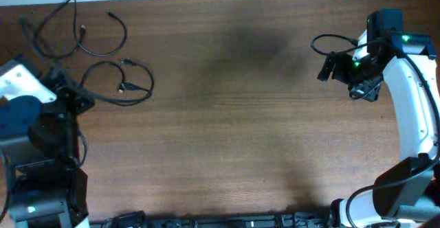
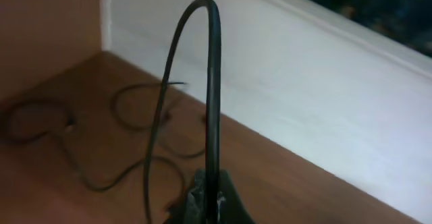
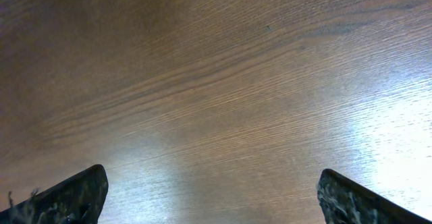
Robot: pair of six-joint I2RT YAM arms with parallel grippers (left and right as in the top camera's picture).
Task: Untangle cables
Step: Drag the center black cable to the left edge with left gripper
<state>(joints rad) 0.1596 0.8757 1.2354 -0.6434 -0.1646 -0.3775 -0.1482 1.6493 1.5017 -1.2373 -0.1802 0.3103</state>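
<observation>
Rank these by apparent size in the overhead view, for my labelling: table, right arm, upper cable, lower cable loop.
1. table
2. right arm
3. upper cable, which sprawls wider
4. lower cable loop, though the two cables look close in size

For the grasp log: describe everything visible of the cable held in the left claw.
The cable is thin, black and smooth, rubbery by its look. The left claw is shut on it. The cable rises straight out of the claw, arches over at the top and drops to the wooden table. There it lies in loose curves near the top left corner of the overhead view. Its ends cannot be told for certain.
</observation>
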